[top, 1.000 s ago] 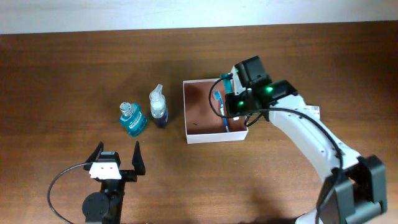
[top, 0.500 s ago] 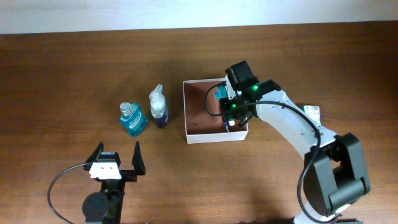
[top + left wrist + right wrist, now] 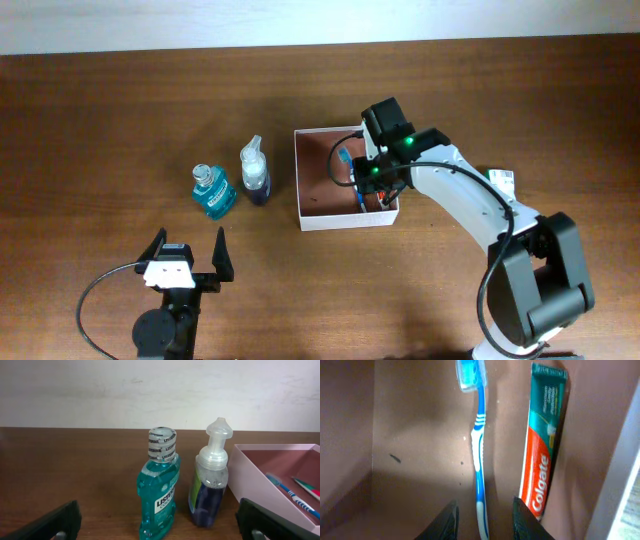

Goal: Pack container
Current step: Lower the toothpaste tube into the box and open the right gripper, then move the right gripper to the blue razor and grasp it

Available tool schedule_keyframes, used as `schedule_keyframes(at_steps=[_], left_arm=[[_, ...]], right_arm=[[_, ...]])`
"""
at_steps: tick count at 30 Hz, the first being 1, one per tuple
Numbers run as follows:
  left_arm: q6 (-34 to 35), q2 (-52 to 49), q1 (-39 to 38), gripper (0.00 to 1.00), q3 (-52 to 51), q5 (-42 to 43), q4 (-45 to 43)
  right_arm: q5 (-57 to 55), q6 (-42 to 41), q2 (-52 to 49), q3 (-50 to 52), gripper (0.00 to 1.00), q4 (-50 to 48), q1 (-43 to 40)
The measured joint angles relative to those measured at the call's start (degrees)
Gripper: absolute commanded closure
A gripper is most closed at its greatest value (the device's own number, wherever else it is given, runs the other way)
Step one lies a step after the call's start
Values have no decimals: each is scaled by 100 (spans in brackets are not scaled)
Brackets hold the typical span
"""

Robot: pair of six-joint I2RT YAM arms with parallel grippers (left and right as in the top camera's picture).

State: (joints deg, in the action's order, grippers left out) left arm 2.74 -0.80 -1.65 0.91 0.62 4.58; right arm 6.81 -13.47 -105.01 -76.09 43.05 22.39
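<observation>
Right claw gapes over the toothbrush; its arm hides part of the container; left claw apart.

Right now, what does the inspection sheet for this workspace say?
Surface: brown wooden table.
Job's things: container holds toothbrush and toothpaste tube lying side by side; mouthwash bottle and pump bottle stand upright outside, to its left.
Clutter: small white tag beside the right arm.
Hands: left hand open, holding nothing; right hand open inside the container, fingers either side of the toothbrush handle.
Cables: black cable loops from the left arm; second cable runs along the right arm.
Surroundings: pale wall behind the table.
</observation>
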Motion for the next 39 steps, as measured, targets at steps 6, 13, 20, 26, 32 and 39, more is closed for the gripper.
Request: schedule_keyframes(at_steps=[6, 13, 20, 26, 32, 39], left_arm=[[0, 2, 0, 0, 0, 0, 2], [0, 2, 0, 1, 0, 0, 0], [2, 2, 0, 1, 0, 0, 0], [2, 2, 0, 1, 0, 0, 0], [2, 2, 0, 1, 0, 0, 0], [2, 2, 0, 1, 0, 0, 0]], right_arm=[[-122, 24, 697, -208, 71, 614, -151], [-531, 131, 1572, -361, 70, 1370, -1325], [-684, 514, 1519, -350, 60, 1683, -2542], [-699, 702, 1351, -234, 59, 1683, -3032], [-699, 863, 1176, 59, 59, 1620, -3121], [-699, 1174, 1008, 481, 60, 1143, -3121]])
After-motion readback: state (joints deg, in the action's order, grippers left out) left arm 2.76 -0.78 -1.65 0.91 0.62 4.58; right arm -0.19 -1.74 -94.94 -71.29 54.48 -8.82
